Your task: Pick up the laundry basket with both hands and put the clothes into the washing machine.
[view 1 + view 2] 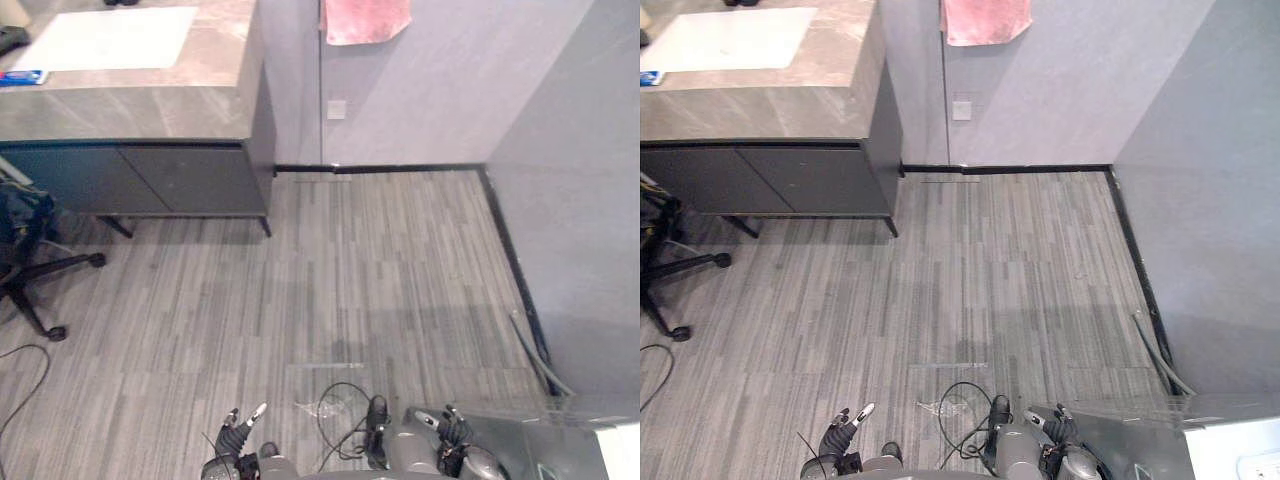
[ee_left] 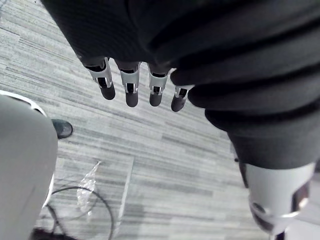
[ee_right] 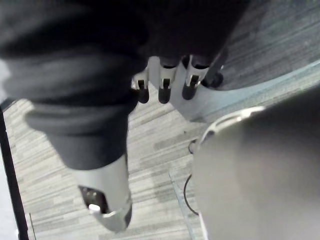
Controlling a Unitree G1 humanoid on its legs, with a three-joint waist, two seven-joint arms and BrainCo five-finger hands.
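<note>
**Hands free, no basket before me**

My left hand and right hand hang low with fingers relaxed, holding nothing. Before me is floor and a worktop (pink cloth hangs above). I judge I must find the basket.

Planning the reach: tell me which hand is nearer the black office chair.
Left. The left hand hangs low on the same side as the black office chair; the right hand hangs on the far side, toward the wall.
</note>
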